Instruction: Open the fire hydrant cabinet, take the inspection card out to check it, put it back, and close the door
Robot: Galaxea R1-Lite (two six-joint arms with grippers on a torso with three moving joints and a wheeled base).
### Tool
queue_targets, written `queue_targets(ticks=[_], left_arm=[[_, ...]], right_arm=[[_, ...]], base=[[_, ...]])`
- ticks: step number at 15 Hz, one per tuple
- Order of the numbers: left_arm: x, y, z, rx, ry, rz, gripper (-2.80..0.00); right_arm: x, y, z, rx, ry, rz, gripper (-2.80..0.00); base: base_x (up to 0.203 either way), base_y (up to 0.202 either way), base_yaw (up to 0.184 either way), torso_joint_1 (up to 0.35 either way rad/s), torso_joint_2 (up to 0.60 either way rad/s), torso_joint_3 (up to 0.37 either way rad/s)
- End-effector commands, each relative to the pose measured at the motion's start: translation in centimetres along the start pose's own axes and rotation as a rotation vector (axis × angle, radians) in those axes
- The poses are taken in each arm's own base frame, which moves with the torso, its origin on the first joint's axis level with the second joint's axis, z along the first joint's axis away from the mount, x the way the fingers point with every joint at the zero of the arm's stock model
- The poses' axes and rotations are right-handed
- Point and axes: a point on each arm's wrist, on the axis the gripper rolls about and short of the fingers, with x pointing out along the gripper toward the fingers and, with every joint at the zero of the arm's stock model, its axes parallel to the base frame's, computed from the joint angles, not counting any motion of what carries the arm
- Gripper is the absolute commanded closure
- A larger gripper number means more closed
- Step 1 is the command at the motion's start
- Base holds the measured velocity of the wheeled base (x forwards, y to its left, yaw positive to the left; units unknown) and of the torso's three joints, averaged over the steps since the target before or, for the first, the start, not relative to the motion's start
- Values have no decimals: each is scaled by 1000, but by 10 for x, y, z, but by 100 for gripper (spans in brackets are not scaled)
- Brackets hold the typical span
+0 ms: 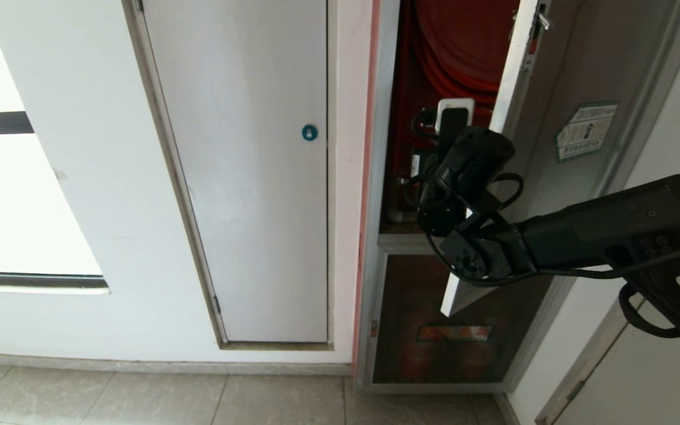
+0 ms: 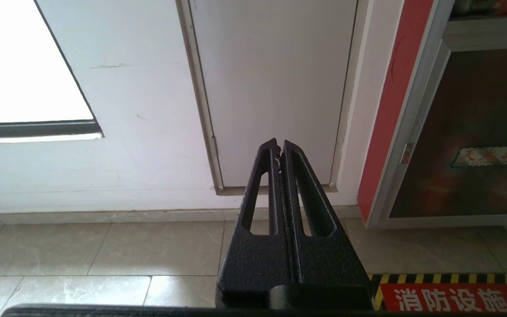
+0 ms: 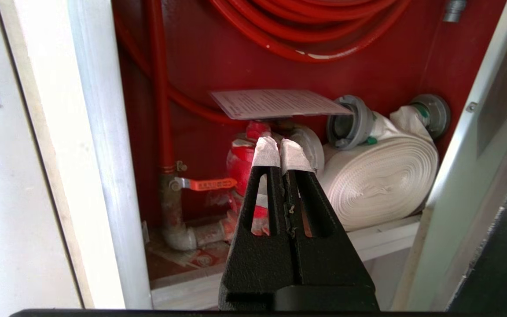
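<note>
So: fire hydrant cabinet (image 1: 434,118) is open, its door (image 1: 576,147) swung out to the right with the green-bordered sticker (image 1: 587,131) facing the room. Plain white door (image 1: 245,171) with the blue lock (image 1: 310,132) sits to the left, not involved.

Inside, seen from the right wrist: red hose reel (image 3: 306,31) up top, white rolled hose (image 3: 381,176) on the shelf, red valve (image 3: 247,163) beside it. Inspection card (image 3: 275,103) lies flat on top of the valve, tilted slightly, print side up.

Step in hand, as I read it: either the reach for the card or the exit after putting it back (one moment alone doesn't say which). Card is not held.

Right gripper (image 3: 280,152) sits in the cabinet opening, aimed at the valve, just below the card's near edge, fingers pressed together with nothing between them. Forearm comes in from the right, wrist bent toward the cabinet.

If it's the pick: jaws need to part first, then rise to the card's edge and pinch it. If it's the exit: back out clear of the door frame, then push the door shut.

Left gripper (image 2: 280,152) is parked low, pointing about level at the lower part of the plain white door, fingers together, empty.
</note>
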Motion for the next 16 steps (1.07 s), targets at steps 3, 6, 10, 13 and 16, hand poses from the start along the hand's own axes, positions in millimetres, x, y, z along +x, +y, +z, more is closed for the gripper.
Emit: queue_targets(ticks=[3,6,10,13,16], left_arm=[[0,0,-2,0,6,0,0],[0,0,-2,0,4,0,0],[0,0,-2,0,6,0,0],[1,0,-2,0,7,1,0],[1,0,-2,0,7,0,0]], right_arm=[[-4,-12,16,17,-12,-11,0],[-9,-18,19,14,-9,-7,0],[-17,-27,26,18,-10,-2,0],[-24,-30,31,19,-8,11,0],[-39,-31,30,16,7,41,0]], base=[[0,0,0,0,0,0],[0,0,0,0,0,0],[0,0,0,0,0,0],[0,0,0,0,0,0],[0,0,0,0,0,0]])
